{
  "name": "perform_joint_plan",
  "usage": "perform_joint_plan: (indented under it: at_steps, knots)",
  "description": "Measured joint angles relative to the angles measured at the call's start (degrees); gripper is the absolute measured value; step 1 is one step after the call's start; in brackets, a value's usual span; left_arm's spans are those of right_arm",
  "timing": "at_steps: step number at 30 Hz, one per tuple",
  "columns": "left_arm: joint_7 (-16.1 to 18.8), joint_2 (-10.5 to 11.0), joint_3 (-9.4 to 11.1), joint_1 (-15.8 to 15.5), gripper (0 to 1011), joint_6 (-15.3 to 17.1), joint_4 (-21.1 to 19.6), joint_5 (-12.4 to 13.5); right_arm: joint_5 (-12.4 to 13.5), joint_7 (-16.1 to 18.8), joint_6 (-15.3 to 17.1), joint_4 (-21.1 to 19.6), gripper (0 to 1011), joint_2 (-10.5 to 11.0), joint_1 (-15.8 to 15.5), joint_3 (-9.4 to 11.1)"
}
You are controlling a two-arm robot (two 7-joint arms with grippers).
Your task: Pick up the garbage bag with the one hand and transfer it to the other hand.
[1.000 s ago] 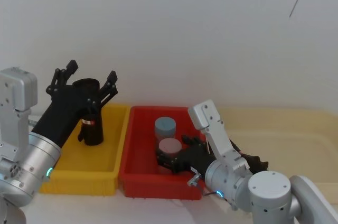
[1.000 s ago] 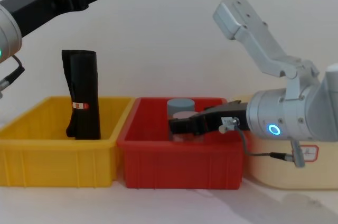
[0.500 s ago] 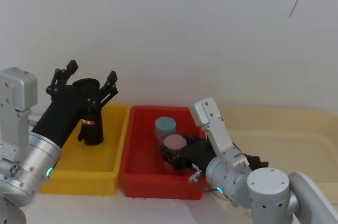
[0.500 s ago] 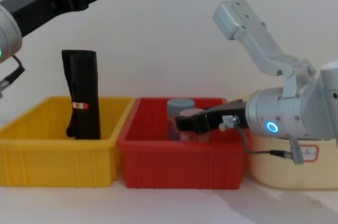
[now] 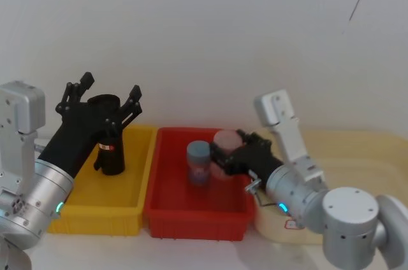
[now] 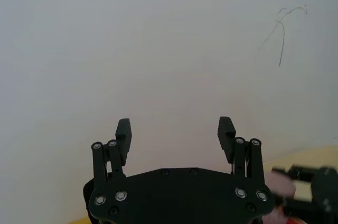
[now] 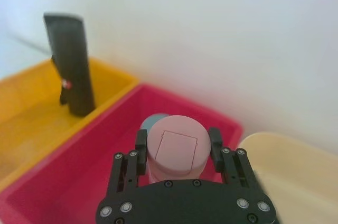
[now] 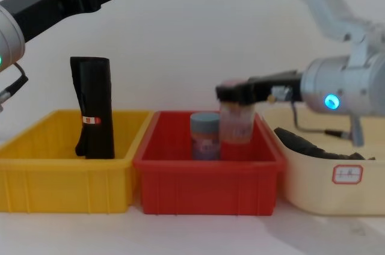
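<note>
The garbage bag (image 5: pixel 110 150) is a tall black roll with a small red-and-white band, standing upright in the yellow bin (image 5: pixel 76 209); it is also in the chest view (image 8: pixel 93 107) and the right wrist view (image 7: pixel 71 65). My left gripper (image 5: pixel 105 95) hangs open just above the roll's top, apart from it, fingers spread (image 6: pixel 175 134). My right gripper (image 5: pixel 226 150) is shut on a pink lidded jar (image 8: pixel 236 121), held above the red bin's (image 8: pixel 207 177) right side. The jar sits between the fingers (image 7: pixel 177 138).
A blue-grey lidded jar (image 5: pixel 198 160) stands inside the red bin, just left of the raised pink jar. A cream tub (image 8: pixel 328 177) holding a dark object (image 8: pixel 301 141) sits to the right of the red bin. A white wall stands close behind.
My right gripper has lifted the pink jar up from the red bin's floor and carried it rightward and farther back. The left gripper and the garbage bag have not moved.
</note>
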Motion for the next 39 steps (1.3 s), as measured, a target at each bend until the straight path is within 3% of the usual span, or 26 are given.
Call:
perform_joint_plan:
  at_steps: [10, 22, 29, 36, 39]
  knots:
    - [0.00, 0.00, 0.00, 0.00, 1001, 0.00, 0.00, 0.00, 0.50, -3.15, -0.94, -5.30, 667, 0.83, -1.09, 4.38]
    - [0.00, 0.00, 0.00, 0.00, 1001, 0.00, 0.00, 0.00, -0.46, -7.54, -1.18, -6.83, 666, 1.52, -2.12, 9.18]
    - [0.00, 0.00, 0.00, 0.00, 1001, 0.00, 0.00, 0.00, -1.67, -10.75, -0.93, -5.31, 667, 1.56, -2.61, 11.71]
    - [0.00, 0.00, 0.00, 0.00, 1001, 0.00, 0.00, 0.00, -2.82, -14.35, -0.36, -1.23, 667, 1.26, -2.43, 14.31]
    - [0.00, 0.00, 0.00, 0.00, 1000, 0.00, 0.00, 0.00, -3.24, -15.40, -0.24, 0.57, 727, 1.19, -2.18, 15.04]
